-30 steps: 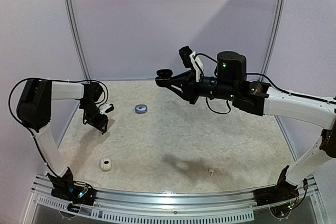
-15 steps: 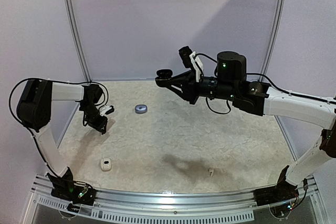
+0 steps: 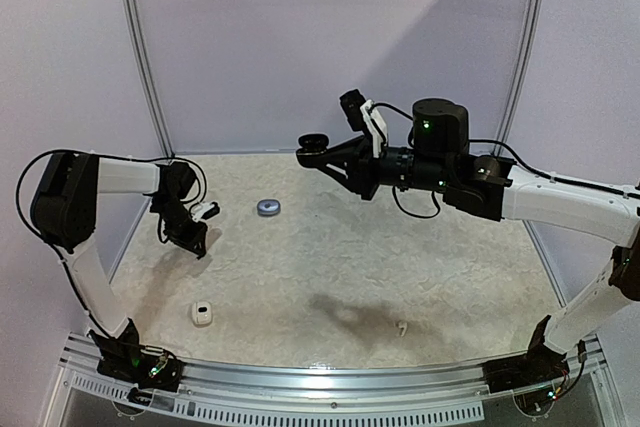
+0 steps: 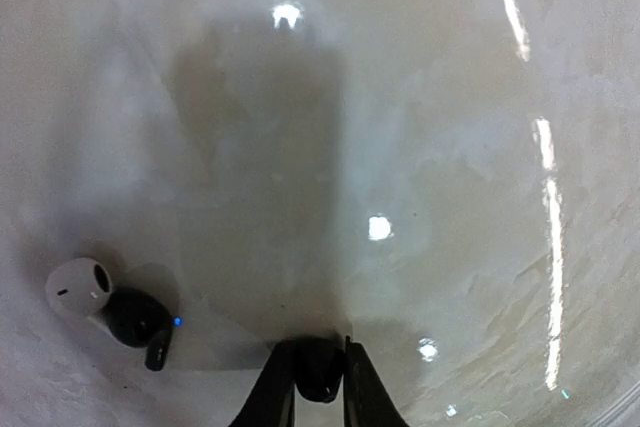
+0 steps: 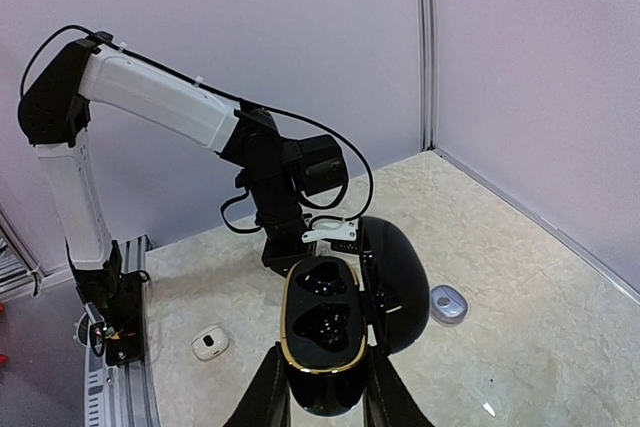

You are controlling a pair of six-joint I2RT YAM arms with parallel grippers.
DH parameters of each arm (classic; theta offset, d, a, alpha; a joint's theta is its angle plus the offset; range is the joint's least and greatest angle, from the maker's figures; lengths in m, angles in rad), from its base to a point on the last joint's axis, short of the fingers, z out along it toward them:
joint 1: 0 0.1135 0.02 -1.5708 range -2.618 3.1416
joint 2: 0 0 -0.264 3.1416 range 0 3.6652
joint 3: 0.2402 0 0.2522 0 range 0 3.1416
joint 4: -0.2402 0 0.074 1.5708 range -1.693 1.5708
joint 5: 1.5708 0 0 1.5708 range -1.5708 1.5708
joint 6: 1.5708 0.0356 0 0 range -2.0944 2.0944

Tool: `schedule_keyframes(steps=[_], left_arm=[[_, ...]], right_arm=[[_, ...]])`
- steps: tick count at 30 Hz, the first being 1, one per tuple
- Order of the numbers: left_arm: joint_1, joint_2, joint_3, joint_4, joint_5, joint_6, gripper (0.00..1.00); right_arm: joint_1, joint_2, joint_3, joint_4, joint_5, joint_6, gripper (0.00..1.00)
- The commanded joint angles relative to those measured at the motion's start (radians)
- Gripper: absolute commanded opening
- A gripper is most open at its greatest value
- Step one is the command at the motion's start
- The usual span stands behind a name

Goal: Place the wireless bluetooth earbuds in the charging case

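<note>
My right gripper [image 3: 322, 150] is raised above the table's far middle and shut on an open black charging case [image 5: 322, 332] with a gold rim; its lid [image 5: 398, 282] hangs to the right and both wells look empty. My left gripper [image 4: 320, 352] is low over the table at the far left [image 3: 192, 239], shut on a small black earbud [image 4: 320, 375]. A white bud [image 4: 80, 287] and a black bud with a blue light [image 4: 135, 319] lie together to its left. A tiny white bud [image 3: 401, 327] lies near the front.
A silvery-grey pebble case [image 3: 267, 207] lies closed at the far middle, also in the right wrist view [image 5: 447, 303]. A white case [image 3: 202, 314] lies front left, also in the right wrist view [image 5: 208, 343]. Walls enclose the table on three sides.
My left gripper has shifted and turned slightly at the far left, staying low. The right arm and the case have not moved.
</note>
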Motion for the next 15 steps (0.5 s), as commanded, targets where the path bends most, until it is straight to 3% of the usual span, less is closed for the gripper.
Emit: schedule_keyframes(steps=[1,6,15], left_arm=[[-0.068,0.001,0.004,-0.056,0.098,-0.056,0.07],[-0.173,0.043,0.081,-0.098,0.155,-0.094,0.04],[-0.459,0.189,0.26,-0.087,0.208,-0.18,0.03]], right_arm=[[-0.001,-0.017,0.023,-0.017,-0.001,-0.006,0.0],[-0.001,-0.025,0.021,-0.032,0.005,-0.007,0.0],[-0.002,-0.082,-0.034,-0.05,0.065,-0.003,0.0]])
